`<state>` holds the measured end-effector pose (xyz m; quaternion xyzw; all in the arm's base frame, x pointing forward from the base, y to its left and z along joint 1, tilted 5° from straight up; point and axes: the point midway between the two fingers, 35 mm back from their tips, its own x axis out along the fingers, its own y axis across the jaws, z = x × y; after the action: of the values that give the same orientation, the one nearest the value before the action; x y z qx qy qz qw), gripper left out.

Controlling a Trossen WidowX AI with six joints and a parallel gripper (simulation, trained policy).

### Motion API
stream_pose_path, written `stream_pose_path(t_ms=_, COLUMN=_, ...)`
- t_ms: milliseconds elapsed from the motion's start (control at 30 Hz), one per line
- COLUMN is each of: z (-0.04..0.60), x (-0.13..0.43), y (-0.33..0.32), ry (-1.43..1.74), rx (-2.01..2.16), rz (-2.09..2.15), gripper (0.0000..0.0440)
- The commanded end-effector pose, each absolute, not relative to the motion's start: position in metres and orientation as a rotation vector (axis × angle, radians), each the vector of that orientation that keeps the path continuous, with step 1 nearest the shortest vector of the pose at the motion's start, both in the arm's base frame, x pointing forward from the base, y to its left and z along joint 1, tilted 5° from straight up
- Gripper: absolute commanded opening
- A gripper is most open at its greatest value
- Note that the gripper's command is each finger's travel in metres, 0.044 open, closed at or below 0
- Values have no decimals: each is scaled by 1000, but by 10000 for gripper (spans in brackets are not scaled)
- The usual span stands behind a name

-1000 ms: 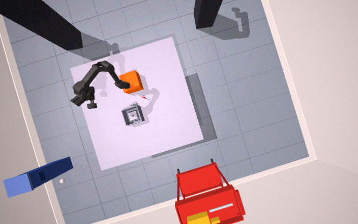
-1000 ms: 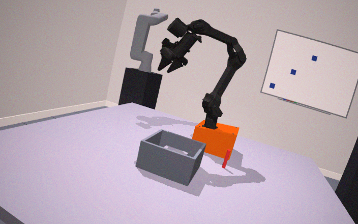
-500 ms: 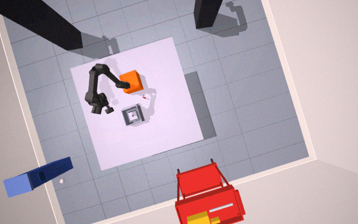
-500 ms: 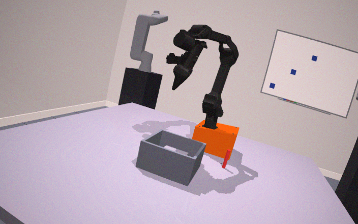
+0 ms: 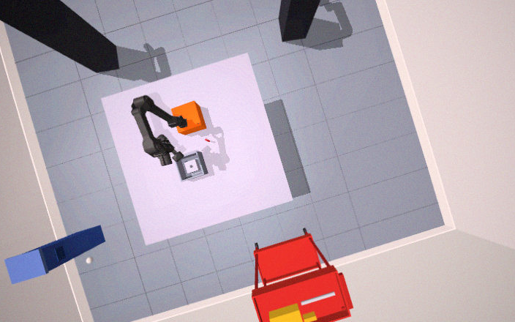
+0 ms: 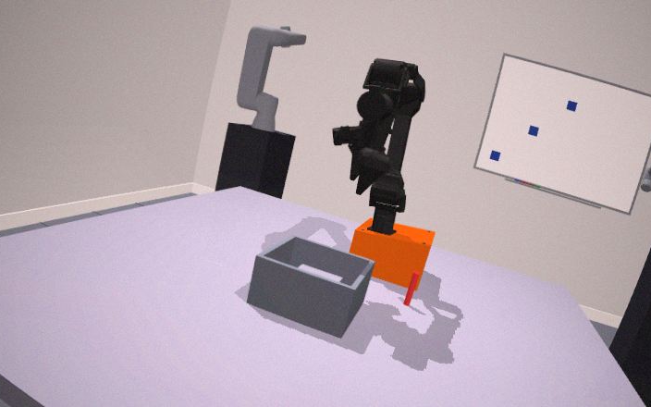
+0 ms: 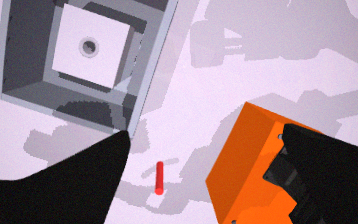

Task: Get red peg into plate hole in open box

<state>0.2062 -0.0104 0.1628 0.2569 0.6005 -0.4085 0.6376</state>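
Red peg point(image 5: 207, 140) point(image 6: 411, 289) point(image 7: 159, 178) upright on the table point(image 5: 219, 208) point(image 6: 141, 324) point(image 7: 260, 82), outside the box point(image 5: 205, 163) point(image 6: 300, 296) point(image 7: 25, 101).

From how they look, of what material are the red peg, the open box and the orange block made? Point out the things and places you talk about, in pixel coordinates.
The red peg point(image 5: 207, 140) point(image 6: 411, 289) point(image 7: 159, 177): probably plastic or painted wood, smooth, with an even colour.
The open box point(image 5: 205, 165) point(image 6: 300, 297) point(image 7: 25, 107): perhaps matt grey plastic or painted metal; its walls show no grain.
The orange block point(image 5: 192, 110) point(image 6: 388, 258) point(image 7: 240, 145): possibly painted metal or plastic, flat-faced, with small dark screw-like dots on top.
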Motion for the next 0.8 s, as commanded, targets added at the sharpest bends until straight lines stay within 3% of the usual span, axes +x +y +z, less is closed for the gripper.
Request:
stream_pose_path(t_ms=0, z=156, x=201, y=5, ry=1418, rx=564, rz=-926, gripper=440)
stream_pose_path(t_ms=767, z=108, x=154, y=97, ry=1613, rx=331, rz=-937, gripper=440)
